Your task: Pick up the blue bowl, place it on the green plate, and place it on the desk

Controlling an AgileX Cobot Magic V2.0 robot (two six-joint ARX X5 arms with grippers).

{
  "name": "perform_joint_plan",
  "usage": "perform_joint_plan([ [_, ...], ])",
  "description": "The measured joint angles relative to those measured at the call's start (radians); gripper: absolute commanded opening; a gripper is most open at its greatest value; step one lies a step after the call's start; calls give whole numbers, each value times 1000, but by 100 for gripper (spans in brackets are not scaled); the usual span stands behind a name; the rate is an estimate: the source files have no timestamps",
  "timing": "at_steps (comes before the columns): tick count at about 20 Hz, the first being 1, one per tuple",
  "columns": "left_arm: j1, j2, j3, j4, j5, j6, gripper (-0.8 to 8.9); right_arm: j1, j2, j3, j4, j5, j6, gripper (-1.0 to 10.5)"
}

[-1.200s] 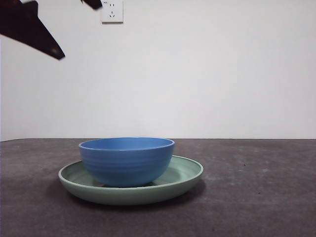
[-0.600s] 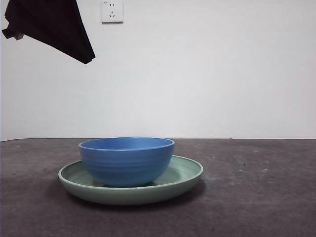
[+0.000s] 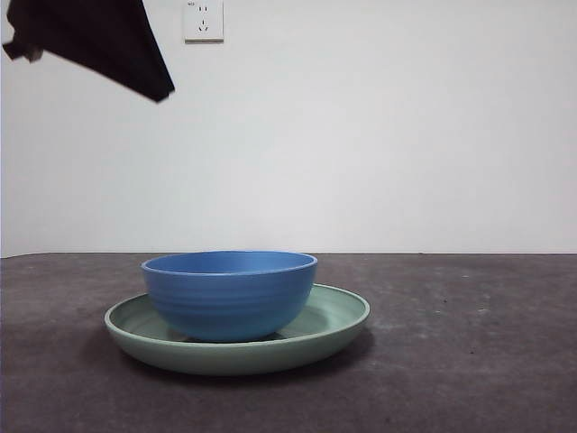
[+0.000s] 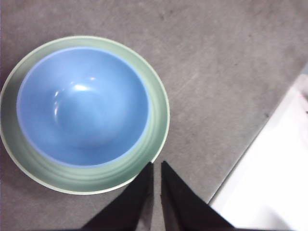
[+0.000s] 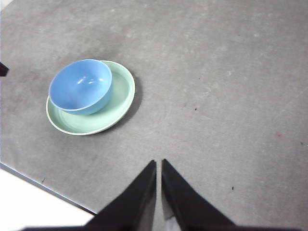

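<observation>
The blue bowl (image 3: 229, 293) sits upright inside the green plate (image 3: 338, 316), toward the plate's left side, and the plate rests on the desk (image 3: 469, 361). My left gripper (image 3: 155, 90) hangs high above them at the upper left, shut and holding nothing. The left wrist view looks straight down on the bowl (image 4: 82, 106) and plate (image 4: 158, 115), with the left gripper (image 4: 157, 166) just past the plate's rim. My right gripper (image 5: 159, 163) is shut and empty, high over bare desk, well away from the bowl (image 5: 79, 86) and plate (image 5: 122, 101).
A white wall socket (image 3: 204, 20) is on the back wall. The desk's edge (image 4: 250, 154) runs close to the plate in the left wrist view, with white floor beyond. Another desk edge (image 5: 43, 182) shows in the right wrist view.
The dark left arm at the top left has come further into the front view, moving right, then rising slightly. Bowl and plate stay where they were.
</observation>
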Motion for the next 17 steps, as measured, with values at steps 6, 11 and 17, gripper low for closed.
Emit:
perform_joint_plan([
  [6, 55, -156, -37, 24, 0, 23, 25, 0, 0, 0, 0, 0, 0, 13],
  [11, 318, -451, -332, 283, -2, 89, 25, 0, 0, 0, 0, 0, 0, 13],
  [17, 547, -861, -755, 542, -189, 51, 25, 0, 0, 0, 0, 0, 0, 13],
])
